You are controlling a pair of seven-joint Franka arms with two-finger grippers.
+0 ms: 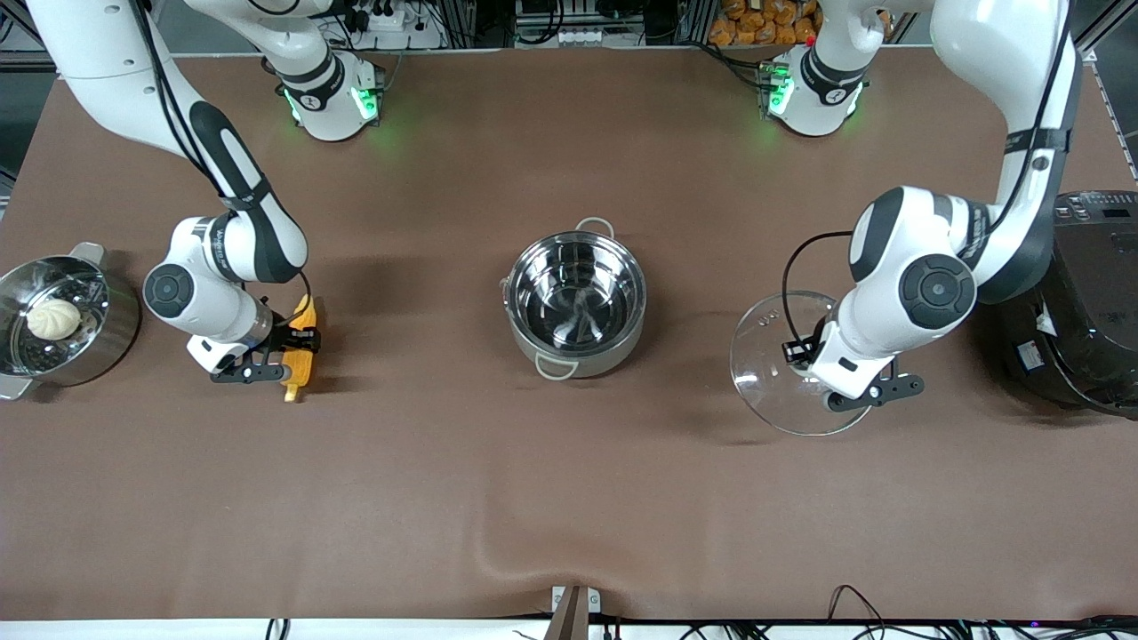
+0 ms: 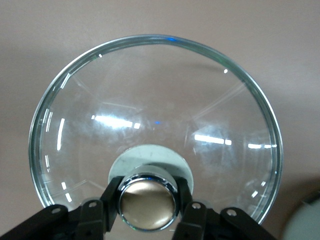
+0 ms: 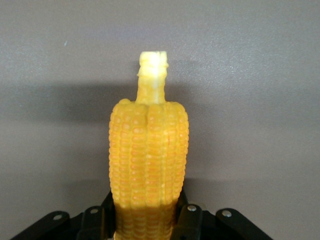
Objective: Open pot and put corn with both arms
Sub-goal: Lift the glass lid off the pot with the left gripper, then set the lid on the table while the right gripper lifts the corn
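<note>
Clear round glass lid (image 1: 782,373) with coppery knob (image 2: 147,201) is the item nearest the front camera, held toward the left arm's end of the table. Left gripper (image 1: 807,354) is clamped on that knob; in the left wrist view one black finger (image 2: 111,196) sits on each side of the knob, touching it. The lid hangs well above the brown table cover (image 1: 569,498).

Round shiny stainless-steel pot (image 1: 576,304) with two small loop handles stands uncovered at mid-table, between the two grippers and well apart from both. Nothing shows inside it apart from reflections.

Orange-yellow corn cob (image 1: 300,348) with short pale stem (image 3: 152,75) is held in the right gripper (image 1: 289,342), toward the right arm's end of the table. Fingers (image 3: 191,220) are closed on the cob's kernelled body; the stem end sticks out past the fingertips and points toward the front camera. Cob lies low over the table cover; contact with the cover cannot be told.

Outward from the right gripper, at the table's edge: steel steamer pot (image 1: 116,333) with perforated tray, one pale round bun (image 1: 53,318) on the tray. Outward from the left gripper, just beside the left arm's elbow: big black rice cooker (image 1: 1089,320).
</note>
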